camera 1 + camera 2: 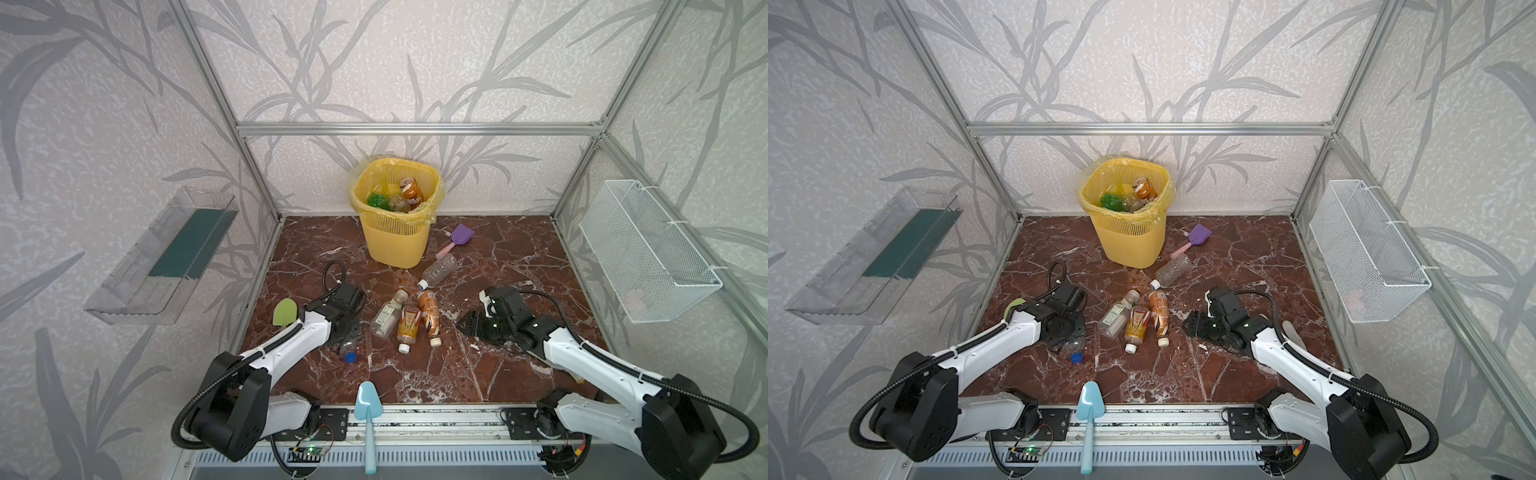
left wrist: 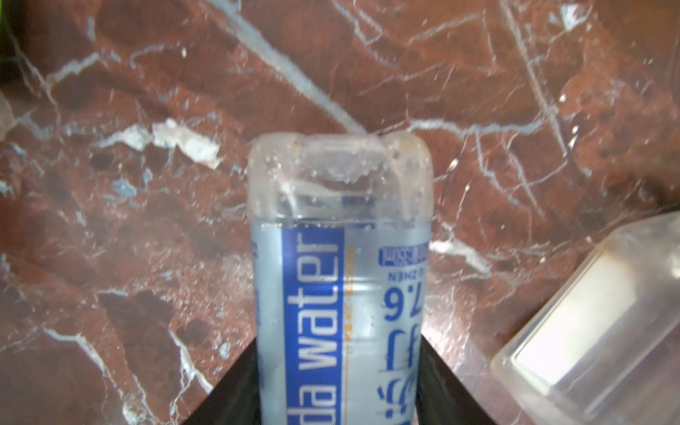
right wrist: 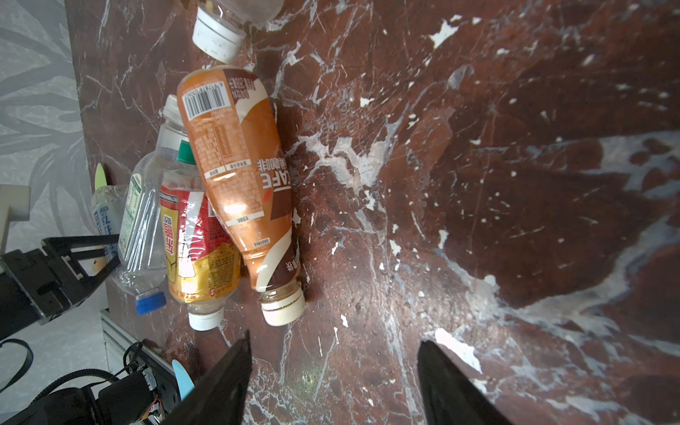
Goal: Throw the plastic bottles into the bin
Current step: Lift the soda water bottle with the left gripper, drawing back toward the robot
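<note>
Nearest the left wrist camera: soda water bottle point(image 2: 338, 257), clear with a blue label, filling the space between the jaws, its flat base pointing away from the lens.
Left gripper point(image 2: 338, 340): closed across the bottle's width, one black finger against each side; nothing else in its hold.
Bottle's lie: on its side, low at the desk point(image 1: 478, 374). In a top view its blue cap point(image 1: 351, 357) points toward the front edge, so the long axis runs roughly front to back. Whether it has left the desk I cannot tell.
Bin point(image 1: 395, 249): upright at the back wall, well apart from the left gripper, ahead of it and a little to the right. Several bottles already lie inside.
Deciding relation: the bin's rim stands well above the held bottle, so by my reading the carry calls for a lift first, then a reach forward over the rim.
Right gripper point(image 3: 331, 386): jaws well parted, empty, low over bare desk.
Pile between the arms: café bottle point(image 3: 239, 176), red-and-gold bottle point(image 3: 198, 239) and clear green-labelled bottle point(image 3: 143, 220), side by side and touching.
Nearer arm: the café bottle is on the pile's right flank, nearest the right gripper and to its left. Its long axis runs front to back, and the jaw gap lies across it.
Unlabelled clear bottle point(image 1: 439, 270): alone, near the bin's foot.
</note>
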Controlling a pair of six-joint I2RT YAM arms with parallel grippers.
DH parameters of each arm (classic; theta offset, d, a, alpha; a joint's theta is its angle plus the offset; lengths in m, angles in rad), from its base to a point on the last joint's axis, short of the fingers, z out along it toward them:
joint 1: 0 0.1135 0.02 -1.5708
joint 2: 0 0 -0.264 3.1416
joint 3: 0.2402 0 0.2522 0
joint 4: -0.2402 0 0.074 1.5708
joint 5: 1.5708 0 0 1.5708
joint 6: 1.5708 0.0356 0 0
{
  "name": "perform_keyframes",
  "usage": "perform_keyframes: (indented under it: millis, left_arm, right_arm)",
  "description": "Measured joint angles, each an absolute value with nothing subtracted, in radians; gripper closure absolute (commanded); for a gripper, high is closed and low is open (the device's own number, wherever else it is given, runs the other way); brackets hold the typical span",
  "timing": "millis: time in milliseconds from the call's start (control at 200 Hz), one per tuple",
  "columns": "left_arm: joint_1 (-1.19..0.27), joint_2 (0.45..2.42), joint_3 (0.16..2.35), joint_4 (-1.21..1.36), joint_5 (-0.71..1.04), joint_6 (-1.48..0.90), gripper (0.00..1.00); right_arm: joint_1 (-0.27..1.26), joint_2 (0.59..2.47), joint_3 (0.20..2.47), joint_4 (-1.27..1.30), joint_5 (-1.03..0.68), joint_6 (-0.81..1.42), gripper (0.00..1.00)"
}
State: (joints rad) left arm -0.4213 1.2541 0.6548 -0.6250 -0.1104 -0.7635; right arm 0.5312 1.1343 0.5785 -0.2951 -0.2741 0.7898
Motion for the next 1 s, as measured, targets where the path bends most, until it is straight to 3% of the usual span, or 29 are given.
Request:
perform_keyframes:
  millis: [305,585,855,1005]
  left_arm:
    - [-0.545,1.127,0.558,-0.707,-0.055,-0.867,0.36]
    - [-0.588,1.074,0.541,-0.767,-0.046,-0.918,0.21]
    - [-0.588,1.05,0.542,-0.779,-0.076,-0.916,0.21]
    - [-0.588,1.055,0.558,-0.778,-0.089,-0.903,0.26]
  right_arm:
    - [0.531,1.152,0.579,-0.287,-0.282,0.79,0.29]
    - [0.531,1.153,0.579,-0.284,-0.282,0.791,0.28]
    - [0.531,1.153,0.579,-0.281,-0.282,0.793,0.29]
    - [0.531,1.153,0.579,-0.281,-0.282,0.793,0.29]
